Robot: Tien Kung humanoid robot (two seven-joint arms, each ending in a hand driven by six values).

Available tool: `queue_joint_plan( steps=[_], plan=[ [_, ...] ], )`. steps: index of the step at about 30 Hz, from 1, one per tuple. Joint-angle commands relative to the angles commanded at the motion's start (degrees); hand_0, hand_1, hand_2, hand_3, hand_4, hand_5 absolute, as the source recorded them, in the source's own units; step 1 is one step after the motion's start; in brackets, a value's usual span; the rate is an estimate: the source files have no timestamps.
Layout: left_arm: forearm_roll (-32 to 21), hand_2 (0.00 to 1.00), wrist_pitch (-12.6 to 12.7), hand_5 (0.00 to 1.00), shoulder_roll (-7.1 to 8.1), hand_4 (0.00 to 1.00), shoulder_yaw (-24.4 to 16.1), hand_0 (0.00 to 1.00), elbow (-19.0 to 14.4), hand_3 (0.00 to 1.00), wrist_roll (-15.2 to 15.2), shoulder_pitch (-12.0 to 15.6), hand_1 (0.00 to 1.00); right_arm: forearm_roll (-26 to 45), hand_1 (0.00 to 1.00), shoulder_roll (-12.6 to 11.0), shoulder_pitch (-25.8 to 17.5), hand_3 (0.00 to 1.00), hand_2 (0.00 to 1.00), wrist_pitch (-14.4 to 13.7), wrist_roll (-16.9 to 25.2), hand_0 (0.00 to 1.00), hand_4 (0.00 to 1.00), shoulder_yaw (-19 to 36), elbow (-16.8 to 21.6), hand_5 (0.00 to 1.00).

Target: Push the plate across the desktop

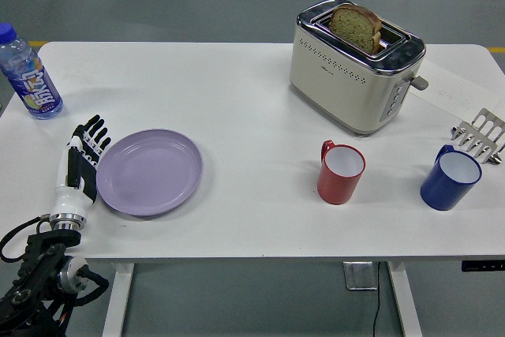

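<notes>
A lilac plate (150, 171) lies flat on the white table (252, 108), left of centre. My left hand (82, 162) stands edge-on against the plate's left rim, fingers straight and spread apart, holding nothing. Its black and white forearm rises from the lower left corner. My right hand is out of view.
A blue-capped drink bottle (29, 75) stands at the far left edge. A cream toaster (355, 69) with a bread slice sits at the back right. A red mug (340, 171) and a blue mug (450, 178) stand to the right, with a metal rack (480, 136) behind the blue one.
</notes>
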Motion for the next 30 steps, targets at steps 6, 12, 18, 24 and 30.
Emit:
queue_joint_plan(
  steps=[6, 12, 18, 24, 30],
  plan=[
    [-0.11, 0.878, 0.12, 0.998, 0.00, 0.492, 1.11, 0.855, 0.13, 0.818, -0.04, -0.47, 0.881, -0.10, 0.545, 0.03, 0.03, 0.631, 0.638, 0.01, -0.03, 0.608, 0.135, 0.00, 0.00, 0.371],
    [-0.19, 0.877, 0.18, 0.998, 0.00, 0.489, 2.03, 0.855, 0.31, 0.819, -0.11, -1.12, 0.880, -0.09, 0.545, 0.05, 0.05, 0.632, 0.638, 0.01, -0.02, 0.608, 0.135, -0.06, 0.00, 0.369],
    [-0.39, 0.877, 0.22, 0.998, 0.00, 0.489, 3.13, 0.855, 0.51, 0.819, -0.14, -1.51, 0.880, 0.04, 0.545, 0.13, -0.03, 0.632, 0.638, 0.02, -0.07, 0.608, 0.135, -0.22, 0.00, 0.369],
    [-0.72, 0.877, 0.23, 0.998, 0.00, 0.489, 4.57, 0.855, 0.80, 0.819, -0.20, -1.54, 0.880, -0.13, 0.545, 0.16, -0.28, 0.632, 0.637, 0.07, -0.13, 0.608, 0.134, -0.22, 0.00, 0.366],
    [-1.05, 0.877, 0.29, 0.998, 0.00, 0.489, 5.65, 0.855, 0.94, 0.819, -0.31, -1.43, 0.880, -0.06, 0.545, 0.16, -0.48, 0.632, 0.637, 0.05, -0.12, 0.608, 0.134, -0.28, 0.00, 0.366]
  ],
)
